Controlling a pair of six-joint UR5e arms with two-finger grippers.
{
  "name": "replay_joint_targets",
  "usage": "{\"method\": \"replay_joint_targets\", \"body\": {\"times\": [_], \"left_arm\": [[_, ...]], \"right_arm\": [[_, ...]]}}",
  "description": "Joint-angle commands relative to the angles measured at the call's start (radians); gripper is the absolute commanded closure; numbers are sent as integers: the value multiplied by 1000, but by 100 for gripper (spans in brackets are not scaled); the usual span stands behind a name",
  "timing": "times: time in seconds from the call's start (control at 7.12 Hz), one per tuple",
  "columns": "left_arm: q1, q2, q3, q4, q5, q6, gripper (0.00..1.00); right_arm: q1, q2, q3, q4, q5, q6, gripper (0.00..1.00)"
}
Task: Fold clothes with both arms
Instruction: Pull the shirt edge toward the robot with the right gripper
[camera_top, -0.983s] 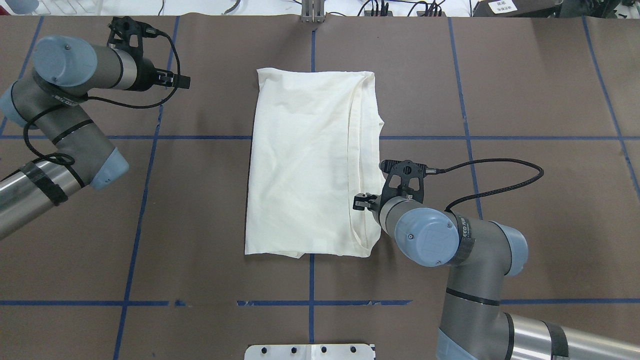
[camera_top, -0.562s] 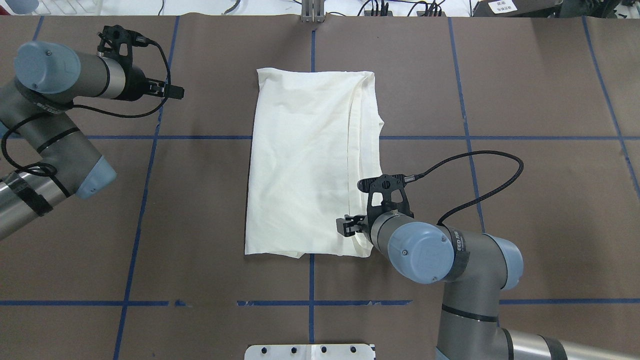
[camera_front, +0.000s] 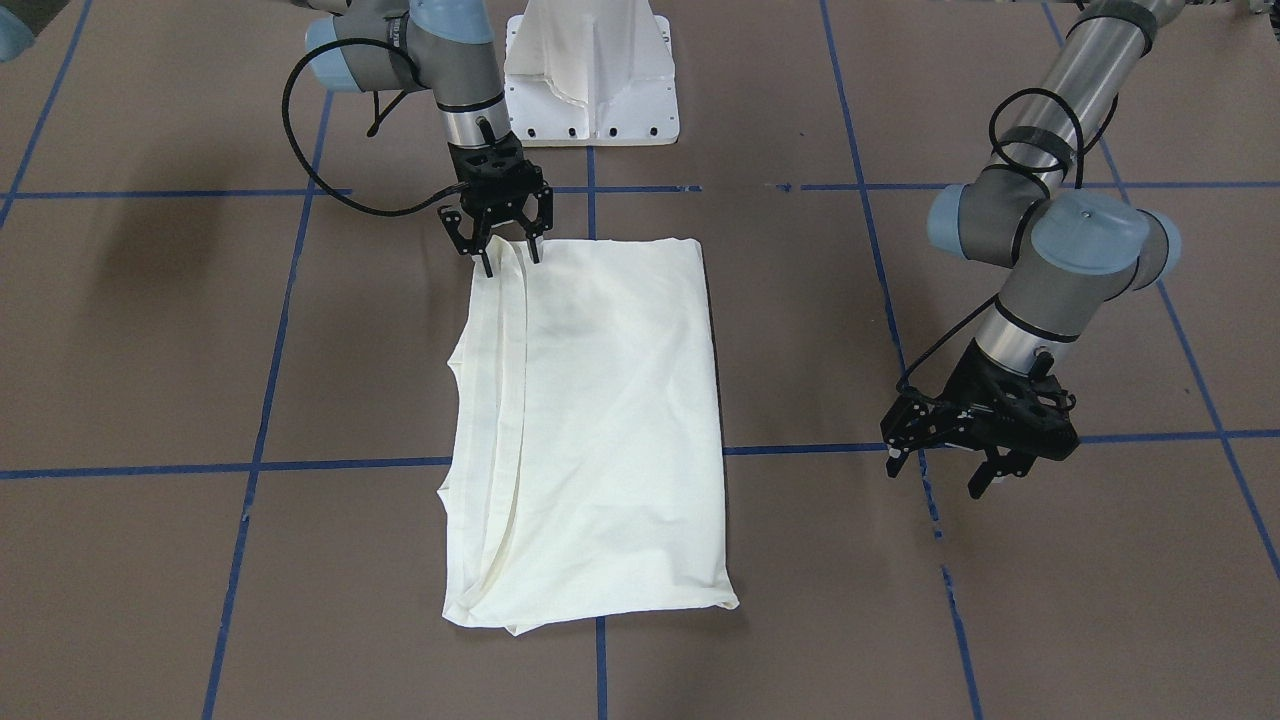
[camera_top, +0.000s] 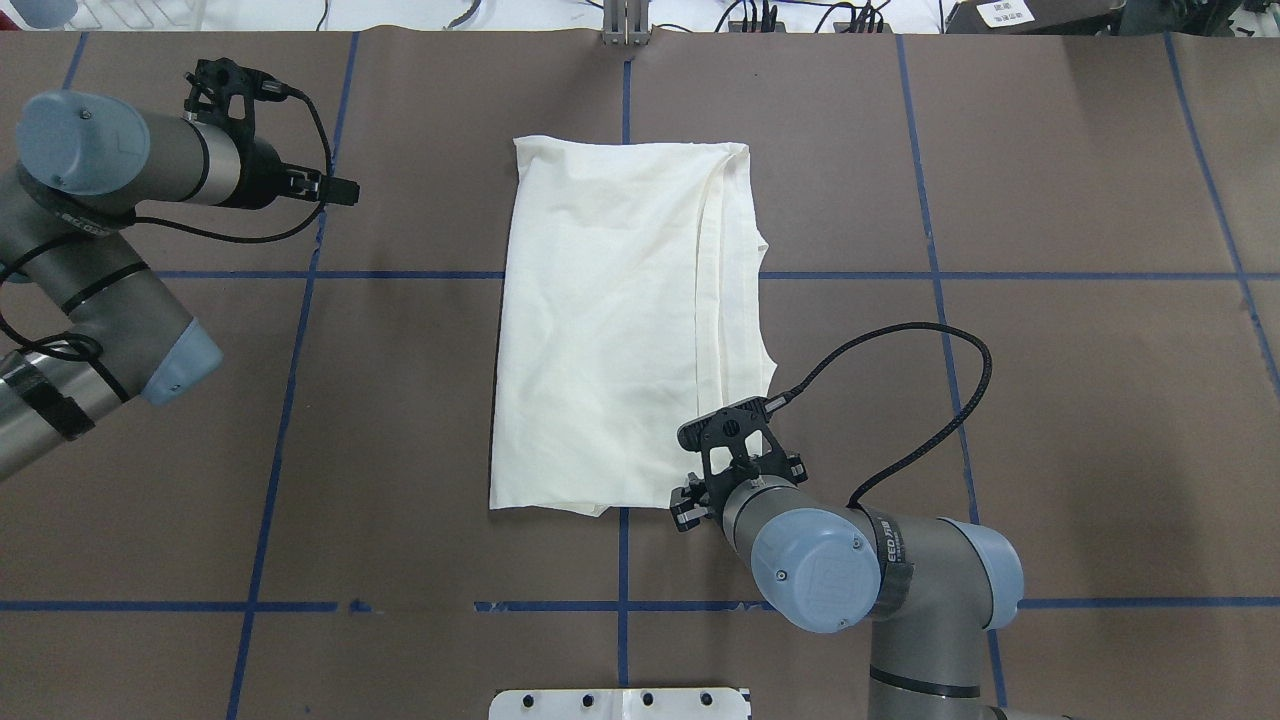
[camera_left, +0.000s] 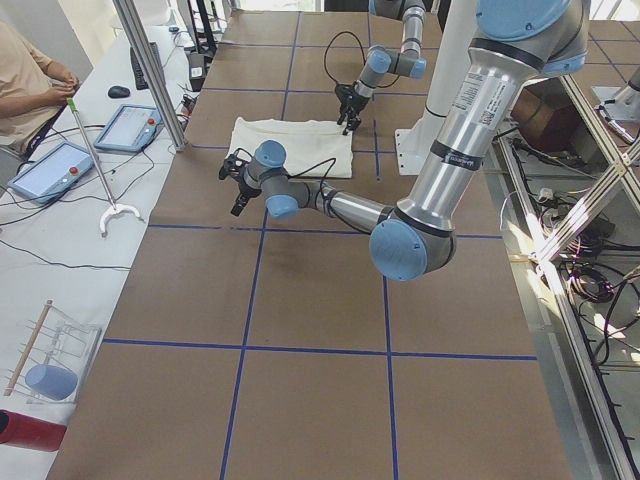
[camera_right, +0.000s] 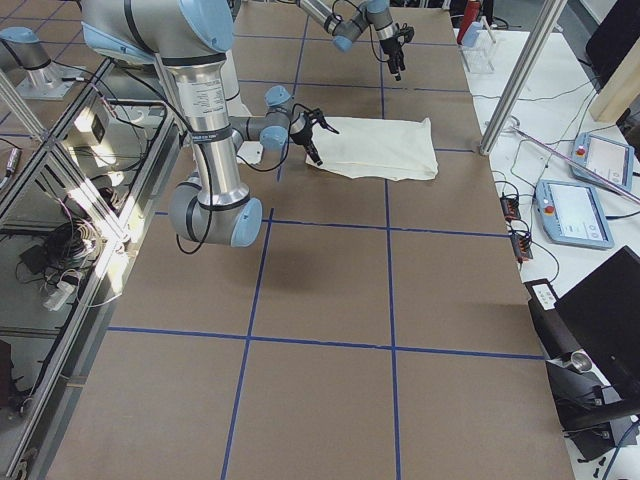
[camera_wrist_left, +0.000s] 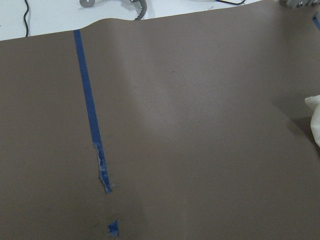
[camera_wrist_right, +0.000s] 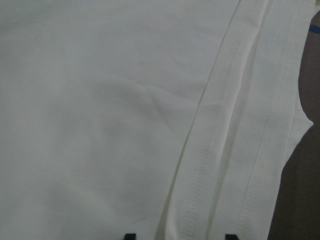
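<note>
One shirt (camera_front: 600, 400) corner — seemingly between right pincer's (camera_front: 511, 258) spread fingers (camera_front: 485, 258)

**Counts on the folding table**

One cream-white folded cotton shirt (camera_top: 610, 330). Two silver-and-grey jointed robot arms: left arm (camera_top: 110, 290), right arm (camera_top: 900, 590). Two black fingered grippers: left gripper (camera_front: 934, 480), right gripper (camera_front: 510, 262). One white metal pedestal base (camera_front: 590, 70). One brown table (camera_top: 1050, 400).
</note>
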Motion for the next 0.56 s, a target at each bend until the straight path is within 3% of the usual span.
{"method": "replay_joint_targets", "body": {"times": [0.0,0.28,0.42], "left_arm": [[0,2,1,-1,0,-1,0],[0,2,4,-4,0,-1,0],[0,2,6,-4,0,-1,0]], "right_arm": [[0,1,1,-1,-3,-71,66],[3,1,4,-1,-4,-74,72],[5,1,6,0,-6,-73,82]]}}
